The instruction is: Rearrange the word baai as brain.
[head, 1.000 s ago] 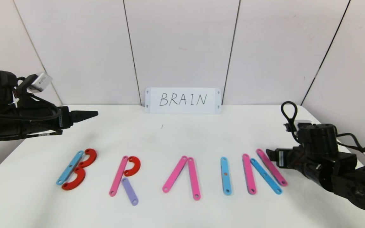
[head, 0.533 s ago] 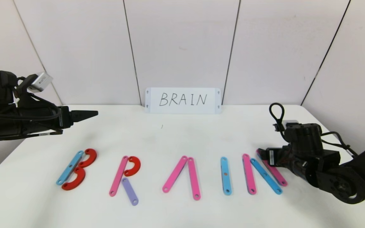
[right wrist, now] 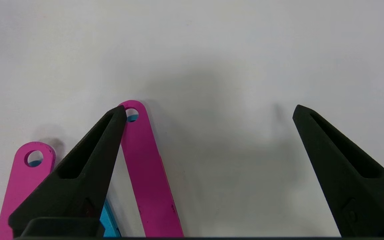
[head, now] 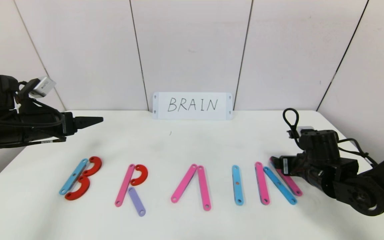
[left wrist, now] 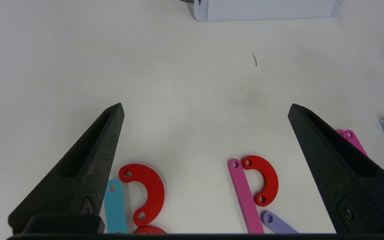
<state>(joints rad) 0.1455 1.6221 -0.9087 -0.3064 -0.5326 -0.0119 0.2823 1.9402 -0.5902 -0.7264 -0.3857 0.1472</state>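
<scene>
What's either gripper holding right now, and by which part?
Nothing. The right gripper hangs open over the N's right pink strip, with the strip partly between its fingers. The left gripper hangs open and empty above the table behind the B.

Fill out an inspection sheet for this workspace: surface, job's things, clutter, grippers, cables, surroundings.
Surface: white table, a small dark mark behind the letters.
Job's things: the word lies flat and reads B, R, A, I, N; the A has no crossbar; the N's last pink strip is partly hidden by the right gripper.
Clutter: nothing seen.
Grippers: left gripper open, above the table behind the B; right gripper open, low at the N's last pink strip, holding nothing.
Cables: black cable loop on the right arm.
Surroundings: white card reading BRAIN against a pale panelled wall.
</scene>
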